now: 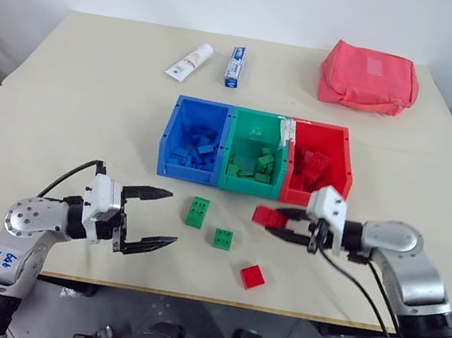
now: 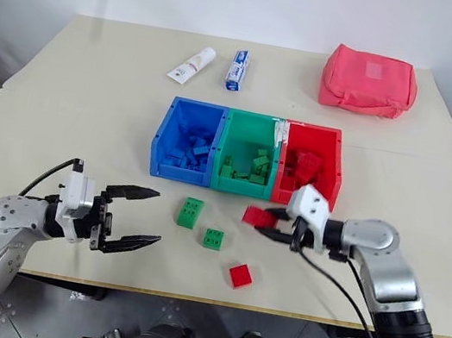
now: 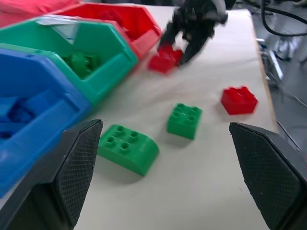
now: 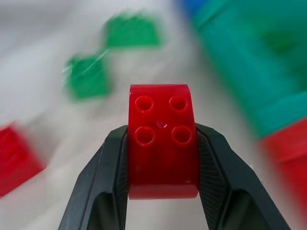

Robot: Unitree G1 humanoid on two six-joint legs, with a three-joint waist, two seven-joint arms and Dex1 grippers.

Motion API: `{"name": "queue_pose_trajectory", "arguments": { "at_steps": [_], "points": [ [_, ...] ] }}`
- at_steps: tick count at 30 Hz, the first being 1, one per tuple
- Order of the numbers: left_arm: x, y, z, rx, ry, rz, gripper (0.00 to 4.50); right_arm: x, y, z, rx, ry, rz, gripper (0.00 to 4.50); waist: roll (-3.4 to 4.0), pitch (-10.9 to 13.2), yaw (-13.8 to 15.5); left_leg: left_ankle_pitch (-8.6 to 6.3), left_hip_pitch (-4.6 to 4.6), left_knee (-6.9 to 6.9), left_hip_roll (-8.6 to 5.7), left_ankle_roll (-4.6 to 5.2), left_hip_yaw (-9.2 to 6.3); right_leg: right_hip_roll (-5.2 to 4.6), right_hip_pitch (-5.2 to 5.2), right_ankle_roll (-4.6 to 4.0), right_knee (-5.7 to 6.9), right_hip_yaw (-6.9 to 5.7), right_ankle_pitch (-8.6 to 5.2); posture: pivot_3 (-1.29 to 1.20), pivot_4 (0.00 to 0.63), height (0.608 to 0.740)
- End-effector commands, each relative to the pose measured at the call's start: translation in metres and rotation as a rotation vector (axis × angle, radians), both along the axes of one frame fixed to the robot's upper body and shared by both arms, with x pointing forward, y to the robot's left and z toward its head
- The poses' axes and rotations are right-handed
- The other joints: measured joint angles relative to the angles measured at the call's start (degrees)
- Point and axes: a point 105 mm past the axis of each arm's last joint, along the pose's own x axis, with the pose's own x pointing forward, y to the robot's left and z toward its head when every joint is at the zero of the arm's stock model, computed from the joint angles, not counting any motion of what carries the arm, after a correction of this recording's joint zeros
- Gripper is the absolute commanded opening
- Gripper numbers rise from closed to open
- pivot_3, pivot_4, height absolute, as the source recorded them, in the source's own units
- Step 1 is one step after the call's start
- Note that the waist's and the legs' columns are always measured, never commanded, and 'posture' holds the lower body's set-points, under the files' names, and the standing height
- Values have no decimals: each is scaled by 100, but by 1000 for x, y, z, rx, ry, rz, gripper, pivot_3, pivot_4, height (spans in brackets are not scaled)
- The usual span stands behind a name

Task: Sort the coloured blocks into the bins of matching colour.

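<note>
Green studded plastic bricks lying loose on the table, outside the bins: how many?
2: an oblong green brick before the green bin, and a square green brick just nearer the robot. None seem hidden.

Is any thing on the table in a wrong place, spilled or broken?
Nothing looks spilled or broken. Each plastic bin holds bricks of its own colour. Two green studded bricks and one red studded brick lie unsorted on the table. The right gripper holds another red brick.
</note>
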Motion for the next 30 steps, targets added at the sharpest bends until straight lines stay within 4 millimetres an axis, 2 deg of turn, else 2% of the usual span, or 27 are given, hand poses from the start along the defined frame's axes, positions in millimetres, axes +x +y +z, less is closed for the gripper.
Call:
{"name": "queue_pose_trajectory", "arguments": {
  "at_steps": [1, 4, 6, 8, 12, 16, 17, 22, 24, 27, 30],
  "points": [
    [4, 2, 20, -88, -55, 63, 4500, 19, -18, 44, 125, -92, -139, 1483, 0, 0, 3, 0, 0, 0, 0, 0, 0, 0, 0, 0, 0, 0, 0, 0, 150, 740],
    [11, 3, 27, -134, -69, 112, 4500, 38, -36, 60, 176, -138, -289, 1483, 0, 0, 17, 0, 0, -1, -1, 0, 0, 1, 0, 0, 0, -2, 0, 0, 150, 740],
    [15, 1, 30, -142, -79, 125, 4500, 59, -57, 72, 179, -193, -433, 1483, -1, 0, 8, 0, -1, -1, -2, 0, -2, 1, 0, 0, -1, -5, 0, 0, 150, 740],
    [16, -1, 30, -139, -82, 125, 4500, 74, -69, 75, 164, -206, -522, 1483, -1, 0, -4, 1, -1, 2, -6, 1, 4, 1, -1, 0, 2, -2, 0, 0, 150, 740],
    [17, -1, 30, -136, -80, 126, 4500, 79, -64, 75, 185, -195, -499, 2808, 0, 0, -25, 2, -1, -8, -3, 2, 8, 1, -10, 0, 6, 1, 0, 0, 150, 740],
    [16, -1, 29, -130, -78, 120, 4500, 73, -67, 77, 173, -225, -490, 4200, 0, 0, -20, 0, -4, -9, 0, 0, 9, 0, -14, 0, 6, -1, 0, 0, 150, 740],
    [16, -2, 29, -126, -74, 109, 4500, 66, -70, 77, 171, -224, -469, 4474, 0, 0, -16, 0, -4, -6, -1, 0, 9, 2, -12, 0, 5, -2, 0, 0, 150, 740],
    [13, -7, 19, -49, -71, 25, 4500, 14, -75, 74, 152, -219, -279, 4474, 0, 0, 96, 0, -9, -1, -8, 3, 3, 3, -8, 1, 1, -8, 0, 0, 150, 740],
    [12, -8, 13, -3, -72, -15, 4500, -7, -76, 67, 119, -199, -208, 4474, 0, 0, 107, 0, -8, -1, -9, 5, 5, 4, -4, 2, -4, -6, 1, 0, 150, 740],
    [13, -7, 2, 68, -77, -68, 4500, -41, -85, 38, -26, -112, -126, 4474, 0, 0, 127, 0, -5, -2, -3, 4, 6, 3, -1, 2, -6, -6, 1, 0, 150, 740],
    [5, -7, -14, 157, -62, -159, 4500, -71, -103, 5, -234, 7, -42, 4474, 0, -1, 140, -1, -4, -1, -4, 4, 10, 4, 0, 2, -8, -7, 1, 0, 150, 740]
  ]
}}
